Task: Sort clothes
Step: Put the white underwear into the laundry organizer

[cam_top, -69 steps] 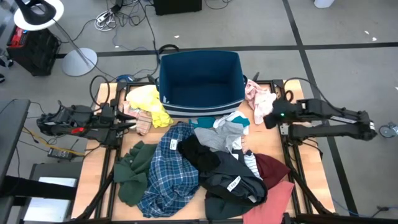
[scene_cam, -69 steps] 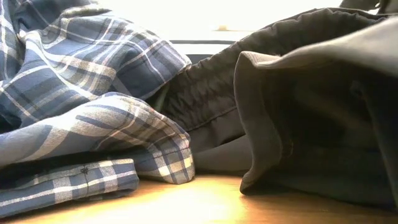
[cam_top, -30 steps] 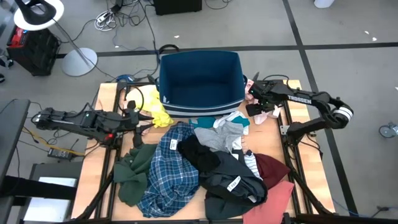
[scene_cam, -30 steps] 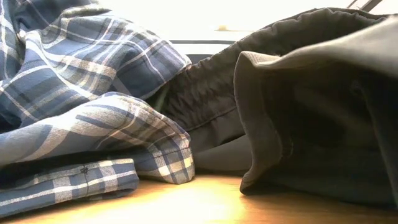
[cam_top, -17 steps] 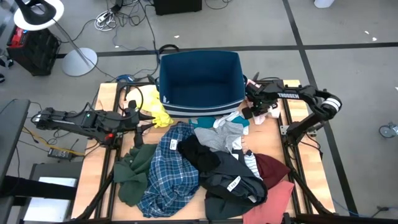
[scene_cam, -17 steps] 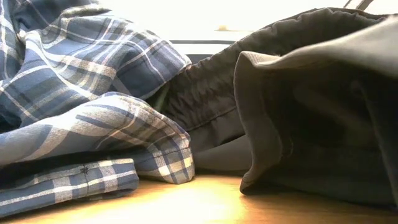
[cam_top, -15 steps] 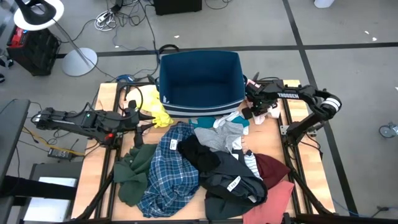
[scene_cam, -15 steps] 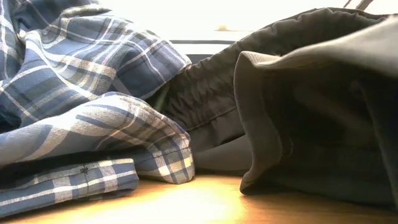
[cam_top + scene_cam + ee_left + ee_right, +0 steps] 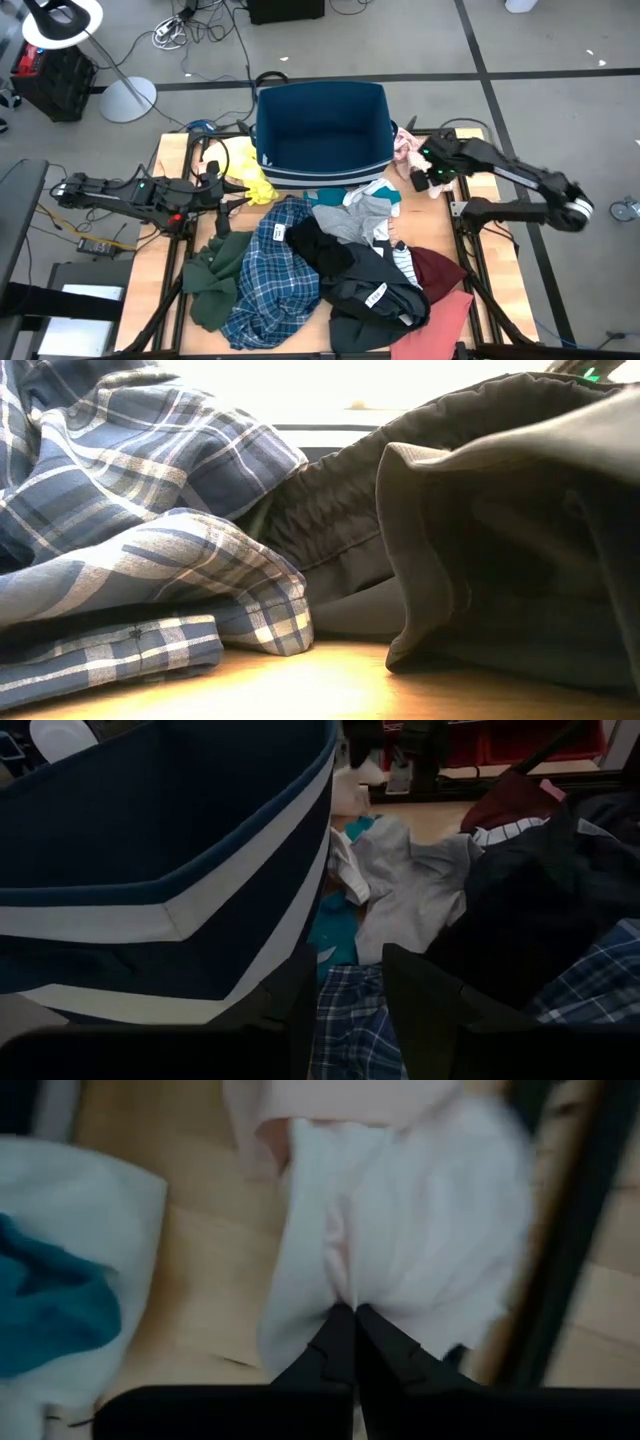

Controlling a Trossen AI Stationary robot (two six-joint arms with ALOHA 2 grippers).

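Pink garment (image 9: 408, 150) at two o'clock on table (image 9: 150, 262), beside bin (image 9: 322, 130): light, limp, best pinched at a bunched fold. Right gripper (image 9: 352, 1325) clamped on its cloth. Left gripper (image 9: 228, 193) at nine o'clock, fingers apart.

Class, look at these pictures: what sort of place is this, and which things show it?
Probably a robotics lab or test workshop: two arms are mounted at a wooden table, loose cables trail over the grey floor, and a lamp stand stands nearby.
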